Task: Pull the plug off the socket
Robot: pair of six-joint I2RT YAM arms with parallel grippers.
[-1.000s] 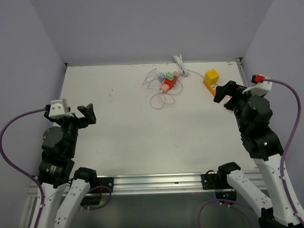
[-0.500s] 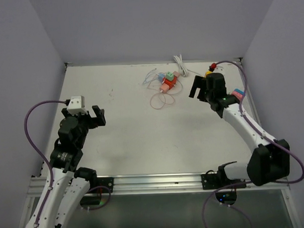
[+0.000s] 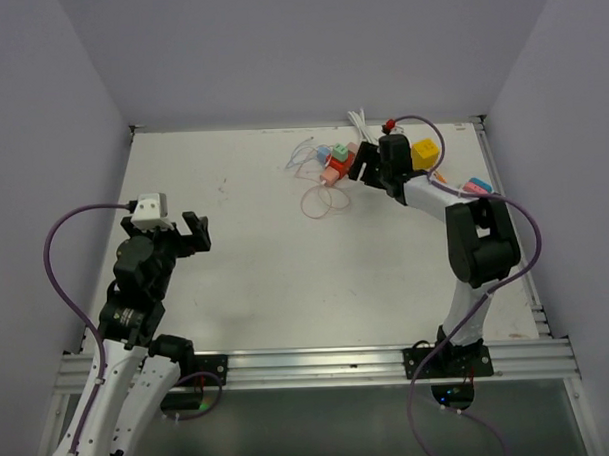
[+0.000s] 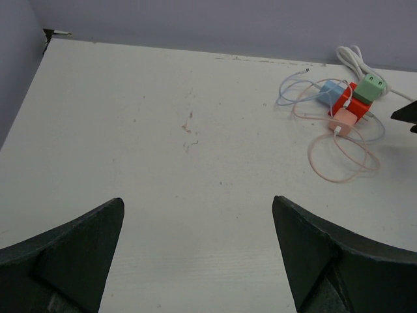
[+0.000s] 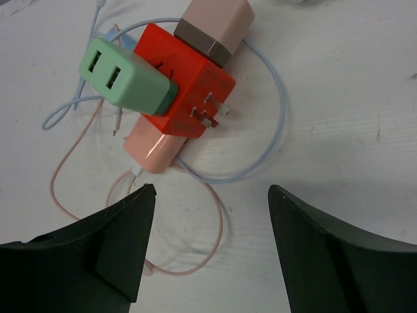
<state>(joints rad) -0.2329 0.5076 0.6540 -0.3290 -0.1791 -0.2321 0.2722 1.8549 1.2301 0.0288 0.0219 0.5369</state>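
Red socket point(image 5: 186, 78) just ahead of right gripper point(image 5: 210, 190), seemingly untouched.

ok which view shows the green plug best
The right wrist view: the green plug is close up, both ports clear, seated on the red socket. The top external view shows only a small green patch among the cables; the left wrist view shows it small and far off.

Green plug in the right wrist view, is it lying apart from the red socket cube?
No, the green plug sits pressed against the red socket cube, with no gap showing between them.
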